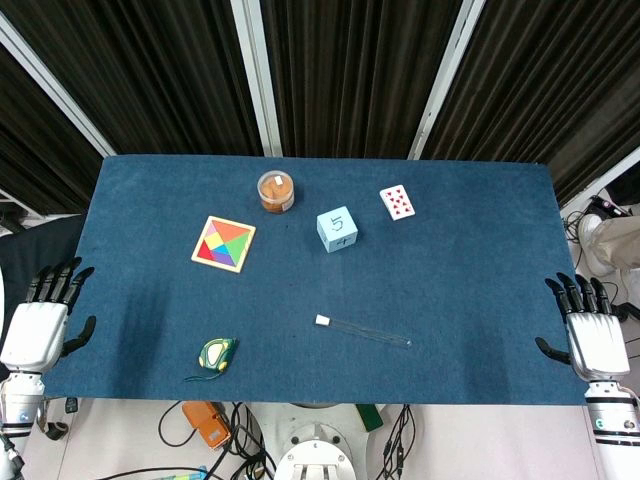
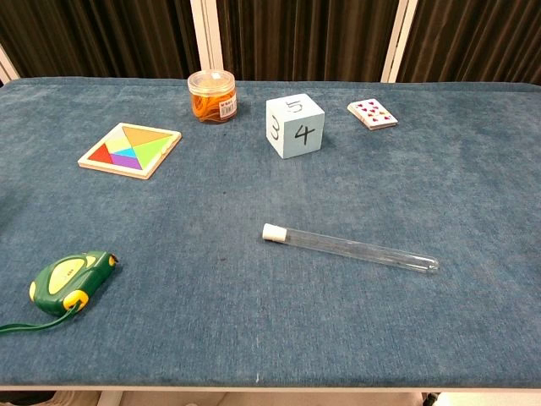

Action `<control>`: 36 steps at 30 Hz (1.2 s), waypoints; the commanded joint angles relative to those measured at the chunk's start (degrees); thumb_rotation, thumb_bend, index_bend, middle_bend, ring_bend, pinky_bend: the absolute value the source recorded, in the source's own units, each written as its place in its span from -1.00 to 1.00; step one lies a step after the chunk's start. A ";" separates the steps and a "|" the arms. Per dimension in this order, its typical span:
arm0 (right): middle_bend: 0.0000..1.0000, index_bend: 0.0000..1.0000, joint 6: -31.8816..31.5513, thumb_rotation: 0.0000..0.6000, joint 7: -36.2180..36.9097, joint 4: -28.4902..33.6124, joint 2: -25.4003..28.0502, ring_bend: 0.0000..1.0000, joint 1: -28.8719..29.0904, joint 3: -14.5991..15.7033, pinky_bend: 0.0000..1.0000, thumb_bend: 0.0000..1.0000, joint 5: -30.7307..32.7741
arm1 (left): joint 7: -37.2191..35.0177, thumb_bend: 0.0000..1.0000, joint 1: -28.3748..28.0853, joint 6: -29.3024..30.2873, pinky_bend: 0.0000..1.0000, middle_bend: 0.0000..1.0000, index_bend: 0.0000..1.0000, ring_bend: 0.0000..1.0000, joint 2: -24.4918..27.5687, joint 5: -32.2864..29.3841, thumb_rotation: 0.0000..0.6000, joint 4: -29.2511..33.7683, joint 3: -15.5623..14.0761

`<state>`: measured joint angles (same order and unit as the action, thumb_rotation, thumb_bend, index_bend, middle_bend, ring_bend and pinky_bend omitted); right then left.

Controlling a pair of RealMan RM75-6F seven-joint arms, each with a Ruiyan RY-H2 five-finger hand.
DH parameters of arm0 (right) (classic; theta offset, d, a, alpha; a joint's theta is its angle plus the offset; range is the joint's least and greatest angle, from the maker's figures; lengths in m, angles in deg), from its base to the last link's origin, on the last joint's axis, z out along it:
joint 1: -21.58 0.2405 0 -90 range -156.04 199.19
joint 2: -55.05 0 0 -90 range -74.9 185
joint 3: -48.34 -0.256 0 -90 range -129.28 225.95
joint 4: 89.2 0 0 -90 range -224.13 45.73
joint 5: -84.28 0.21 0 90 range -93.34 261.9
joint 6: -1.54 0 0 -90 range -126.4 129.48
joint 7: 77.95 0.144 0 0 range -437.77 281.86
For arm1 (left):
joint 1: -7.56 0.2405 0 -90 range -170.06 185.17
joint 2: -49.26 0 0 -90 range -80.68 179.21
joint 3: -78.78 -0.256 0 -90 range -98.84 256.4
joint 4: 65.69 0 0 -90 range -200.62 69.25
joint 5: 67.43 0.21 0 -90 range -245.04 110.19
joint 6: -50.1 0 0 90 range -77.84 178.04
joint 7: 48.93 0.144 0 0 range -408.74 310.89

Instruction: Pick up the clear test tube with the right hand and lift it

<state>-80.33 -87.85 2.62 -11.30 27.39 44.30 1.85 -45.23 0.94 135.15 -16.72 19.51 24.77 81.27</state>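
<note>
The tube (image 1: 364, 332) lies flat near the tabletop (image 1: 470, 250) centre, toward six o'clock, free to be grasped. The right hand (image 1: 590, 335) waits at four o'clock, empty, fingers apart.

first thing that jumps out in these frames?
The colourful tangram puzzle at the far left of the blue table, and the pale blue numbered cube mid-table behind the clear test tube, which lies flat near the front. Both hands, left and right, rest open at the table's side edges.
</note>
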 commanded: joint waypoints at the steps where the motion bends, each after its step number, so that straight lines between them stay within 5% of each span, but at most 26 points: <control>1: -0.72 -0.64 0.01 1.00 -0.16 0.06 -0.01 -0.78 -0.01 -0.02 -1.00 -0.46 0.12 | 0.07 -0.18 0.00 -0.08 -0.92 -1.00 -0.80 -1.00 0.01 -0.05 1.00 0.01 -0.06; 17: -0.72 -0.57 6.30 1.00 2.48 2.03 -1.45 -0.78 2.81 0.63 -1.00 -0.46 0.76 | 0.44 -0.18 0.54 0.66 -0.92 -1.00 -0.80 -1.00 -0.19 -0.25 1.00 0.91 -0.15; 29: -0.61 -0.28 22.20 1.00 -8.17 12.45 -8.33 -0.78 14.22 -5.39 -1.00 -0.46 17.92 | -0.01 -0.18 0.69 -0.03 -0.92 -1.00 -0.80 -1.00 -0.06 -1.80 1.00 1.78 0.14; 36: -0.61 -0.19 21.78 1.00 -19.32 12.23 -17.53 -0.78 20.13 -5.72 -1.00 -0.46 25.04 | -0.25 -0.18 0.63 -0.35 -0.92 -1.00 -0.80 -1.00 0.10 -2.09 1.00 2.03 0.22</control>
<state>-58.62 -103.33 14.32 -25.49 45.05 39.00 23.70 -45.48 1.57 134.80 -16.62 17.42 26.79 81.49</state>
